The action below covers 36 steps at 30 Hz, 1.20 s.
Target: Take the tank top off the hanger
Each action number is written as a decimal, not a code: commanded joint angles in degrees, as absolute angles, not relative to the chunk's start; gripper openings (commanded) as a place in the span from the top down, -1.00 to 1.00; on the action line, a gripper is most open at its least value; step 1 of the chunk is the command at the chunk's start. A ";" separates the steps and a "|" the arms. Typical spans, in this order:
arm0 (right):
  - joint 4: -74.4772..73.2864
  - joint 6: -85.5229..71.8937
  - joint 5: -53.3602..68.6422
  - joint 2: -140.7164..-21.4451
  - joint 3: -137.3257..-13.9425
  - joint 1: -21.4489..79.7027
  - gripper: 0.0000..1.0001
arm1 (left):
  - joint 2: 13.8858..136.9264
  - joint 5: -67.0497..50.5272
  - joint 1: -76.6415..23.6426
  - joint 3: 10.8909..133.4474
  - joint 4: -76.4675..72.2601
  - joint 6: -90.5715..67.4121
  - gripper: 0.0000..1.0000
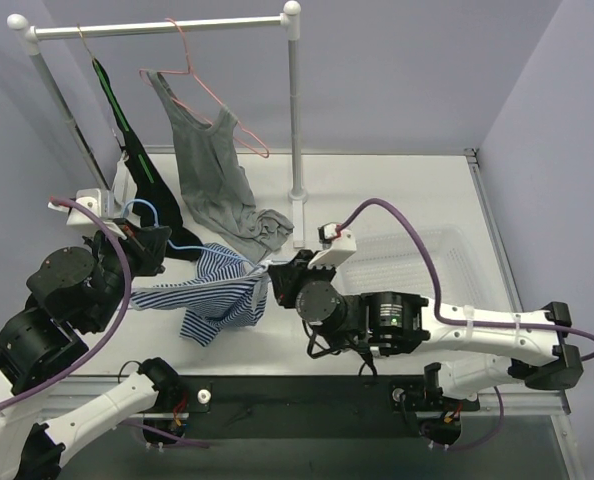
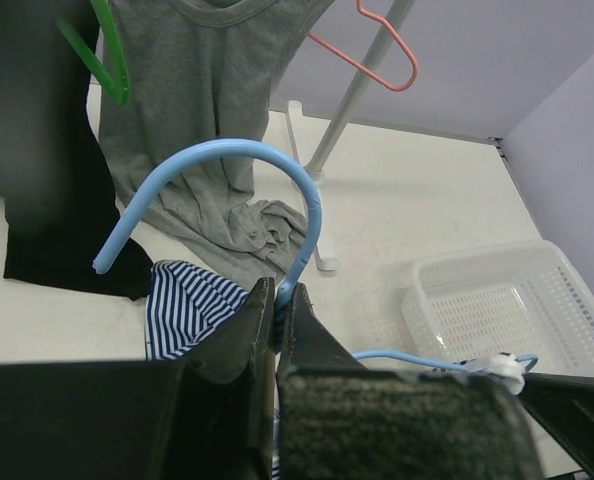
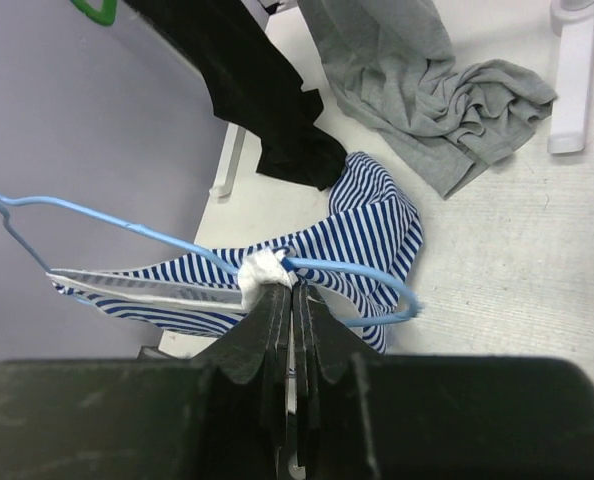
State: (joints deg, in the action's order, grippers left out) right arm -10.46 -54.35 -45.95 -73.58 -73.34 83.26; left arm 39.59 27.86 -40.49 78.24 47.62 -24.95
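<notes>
Striped tank top (image 1: 217, 295) is on the blue hanger (image 2: 227, 150), stretched between both arms well above the table (image 1: 397, 190), front left of centre. Most of the fabric sags under the wire.

Left arm (image 1: 67, 290): folded back at the elbow, wrist pointed toward the rack. Left end effector (image 2: 277, 305) is clamped tight on the blue hanger's neck, just under the hook, which arcs up past the fingertips.

Right arm (image 1: 397, 320): held well above the table, reaching left. Right end effector (image 3: 292, 300) has its jaws pressed together at the bunched white edge of the striped tank top, right where the hanger wire passes. Can't tell if the wire is pinched too.

Counts:
- 1 clothes rack (image 1: 295, 120), at the back.
- 3 garments: the striped one, a gray tank top (image 1: 207, 160) with its hem heaped on the table, and a black garment (image 2: 37, 150).
- 1 white mesh basket (image 2: 507, 310), to the right.
- 3 hangers: blue, pink hanger (image 2: 411, 70) carrying the gray top, green hanger (image 2: 117, 60) carrying the black one.
</notes>
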 commanded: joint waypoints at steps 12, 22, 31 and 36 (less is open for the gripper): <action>-12.39 -56.42 -56.87 -55.38 -57.31 82.79 1.00 | 41.84 34.55 -40.69 84.28 48.96 -21.09 1.00; 9.91 -40.35 -38.95 -51.68 -46.51 82.79 1.00 | 39.29 22.54 -40.69 83.50 42.03 -19.61 1.00; 13.45 -27.27 -24.36 -45.18 -44.74 82.53 0.04 | 32.62 5.55 -40.69 80.42 38.93 -12.05 1.00; 12.22 -20.22 -16.97 -40.26 -45.88 82.35 -0.38 | 29.97 -6.90 -40.61 80.16 39.38 -8.88 1.00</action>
State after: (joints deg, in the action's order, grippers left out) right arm 8.84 -28.36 -24.16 -43.79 -44.56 82.81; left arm 31.73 6.26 -40.77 80.09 43.18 -13.23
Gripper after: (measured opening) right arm 0.646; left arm 0.052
